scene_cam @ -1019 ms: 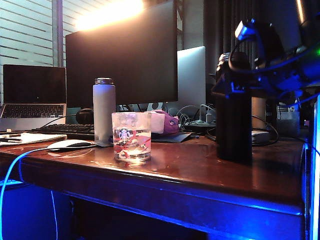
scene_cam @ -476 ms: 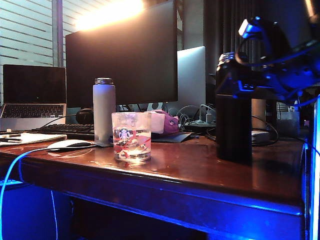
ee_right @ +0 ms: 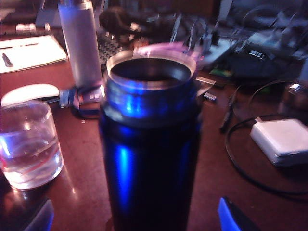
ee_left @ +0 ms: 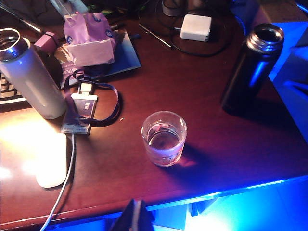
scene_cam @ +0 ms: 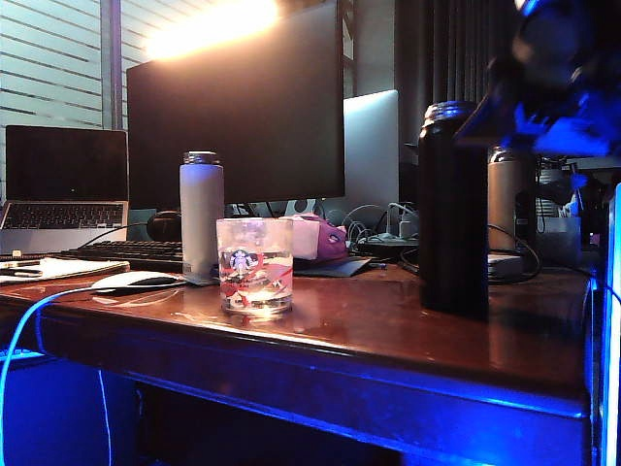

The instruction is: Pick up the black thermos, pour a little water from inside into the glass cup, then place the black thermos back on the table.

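Dim blue-lit table [scene_cam: 388, 335]: my right gripper [ee_right: 134, 216], jaws wide, has lifted off the thermos [scene_cam: 453, 209], standing by the watered cup [scene_cam: 254, 264]. Left gripper [ee_left: 136, 219]: shut, empty. Looks finished.

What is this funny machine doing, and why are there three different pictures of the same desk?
It is a robot with two arms, each ending in a two-finger pincher. One camera watches the table from the front; the other two ride on the arms' wrists. On the table stand a black thermos, a glass cup with a little water inside, a pale bottle and a white mouse. The right gripper is open, its fingertips either side of the thermos, holding nothing. Of the left gripper, only a dark tip shows above the table's front edge.
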### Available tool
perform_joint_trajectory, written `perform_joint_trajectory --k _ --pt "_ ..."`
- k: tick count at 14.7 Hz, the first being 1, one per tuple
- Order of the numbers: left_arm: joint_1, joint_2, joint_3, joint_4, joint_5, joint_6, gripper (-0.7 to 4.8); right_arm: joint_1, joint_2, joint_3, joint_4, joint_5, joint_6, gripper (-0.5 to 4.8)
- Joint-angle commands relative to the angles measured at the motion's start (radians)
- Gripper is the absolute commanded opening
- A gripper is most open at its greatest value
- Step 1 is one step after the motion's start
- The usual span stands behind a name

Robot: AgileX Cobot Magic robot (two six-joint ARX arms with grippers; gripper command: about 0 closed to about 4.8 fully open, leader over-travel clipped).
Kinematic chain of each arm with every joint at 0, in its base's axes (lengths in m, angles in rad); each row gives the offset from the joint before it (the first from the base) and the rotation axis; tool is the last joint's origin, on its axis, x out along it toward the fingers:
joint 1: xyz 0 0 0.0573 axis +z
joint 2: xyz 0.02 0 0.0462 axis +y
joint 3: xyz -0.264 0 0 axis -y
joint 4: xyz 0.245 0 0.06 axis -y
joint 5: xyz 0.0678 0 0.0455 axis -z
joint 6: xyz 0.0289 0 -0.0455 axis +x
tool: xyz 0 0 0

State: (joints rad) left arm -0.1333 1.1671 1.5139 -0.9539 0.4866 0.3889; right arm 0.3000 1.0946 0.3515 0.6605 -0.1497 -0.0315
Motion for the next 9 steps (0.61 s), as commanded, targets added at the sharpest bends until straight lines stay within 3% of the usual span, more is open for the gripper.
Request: perform_joint_trajectory --k 1,2,4,6,9 --pt "0.000 -0.002 0.003 0.013 0.004 0.003 -0.03 0.000 -0.164 0.000 -0.203 0.046 -0.002 0.22" --pt "0.000 -0.002 0.003 0.012 0.004 0.003 -0.03 0.000 -0.222 0.000 -0.272 0.079 -0.003 -0.04" --pt "0.000 -0.002 0.003 0.013 0.004 0.003 -0.03 0.000 -0.354 0.000 -0.443 0.111 -0.005 -0.05" --pt "0.000 -0.002 0.003 0.012 0.004 0.003 -0.03 -0.002 -0.559 -0.009 -0.700 0.268 -0.005 -0.05" --pt "0.000 -0.002 0.003 0.011 0.005 0.003 -0.03 -0.094 -0.777 -0.106 -0.769 0.277 -0.006 -0.05"
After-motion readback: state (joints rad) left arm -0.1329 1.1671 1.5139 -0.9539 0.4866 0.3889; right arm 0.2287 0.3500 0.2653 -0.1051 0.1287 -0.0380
